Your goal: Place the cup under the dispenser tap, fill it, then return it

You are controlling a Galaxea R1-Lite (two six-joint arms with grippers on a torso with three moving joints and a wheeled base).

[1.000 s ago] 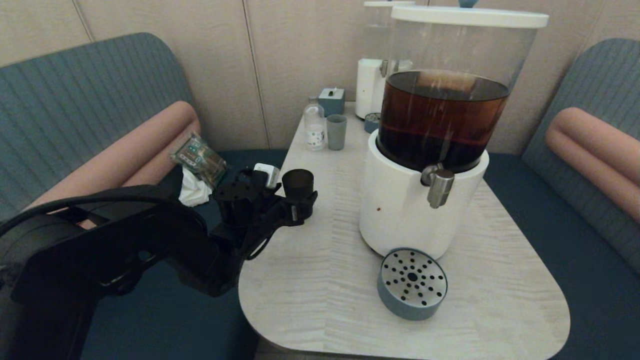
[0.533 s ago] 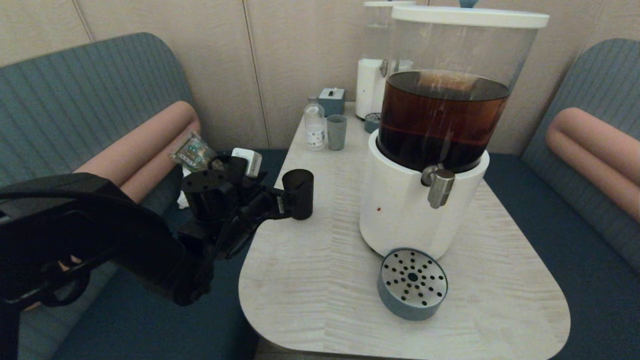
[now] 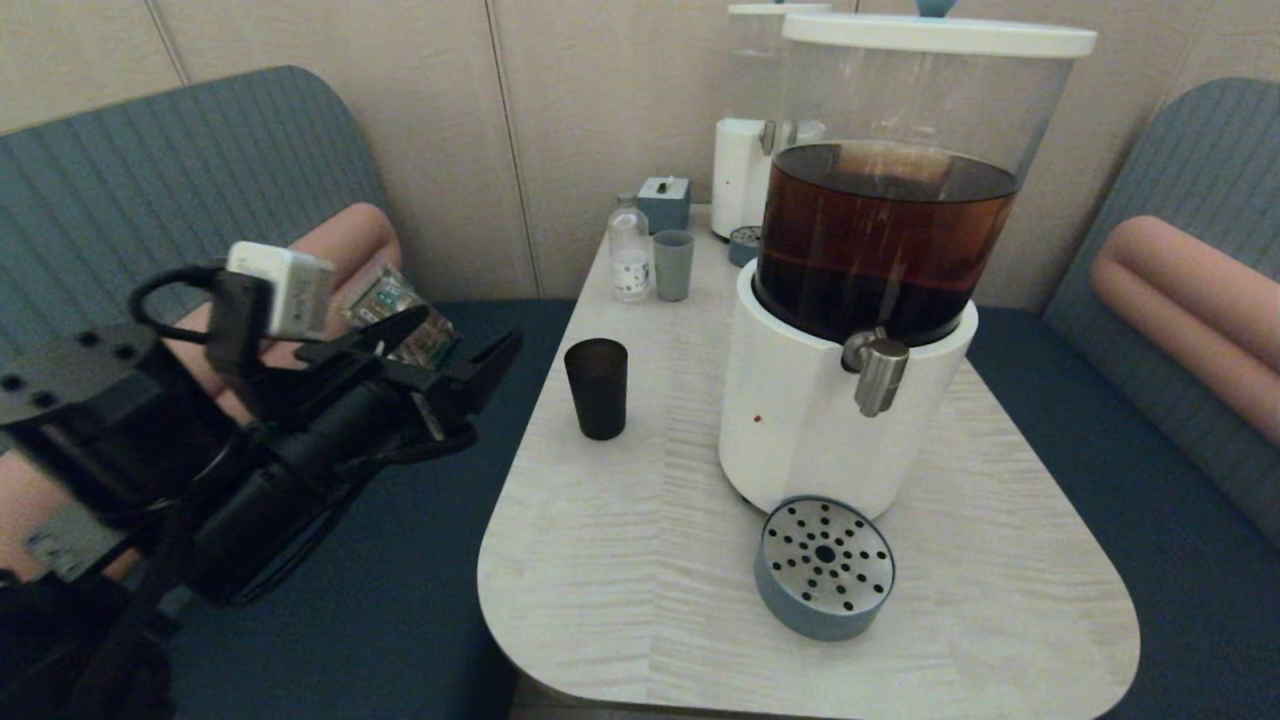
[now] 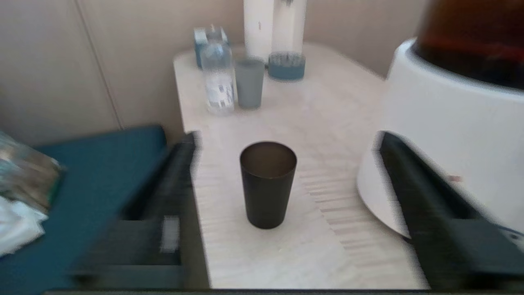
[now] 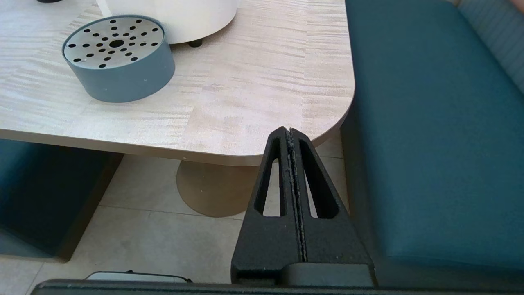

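Head view: cup [image 3: 596, 388] stands alone on table [image 3: 640, 600], away from tap [image 3: 880, 375]; left pincer [image 3: 455, 350] gapes empty; return looks done.

Open stretch of pale wood-grain bench [image 3: 620, 560] between the matte black tapered cup [image 3: 596, 388] and the near edge, reachable from the left, where the left hand [image 3: 455, 350] hangs with fingers spread over the dark blue seat [image 3: 400, 620], well apart from the cup. Blocked on the cup's right by the white-based dispenser of dark brown liquid [image 3: 800, 420], with the round grey-blue perforated drip tray [image 3: 824, 568] below its brushed-steel tap [image 3: 880, 372]. Crowded at the far end by a small clear bottle [image 3: 629, 250] and a grey-green cup [image 3: 673, 264].
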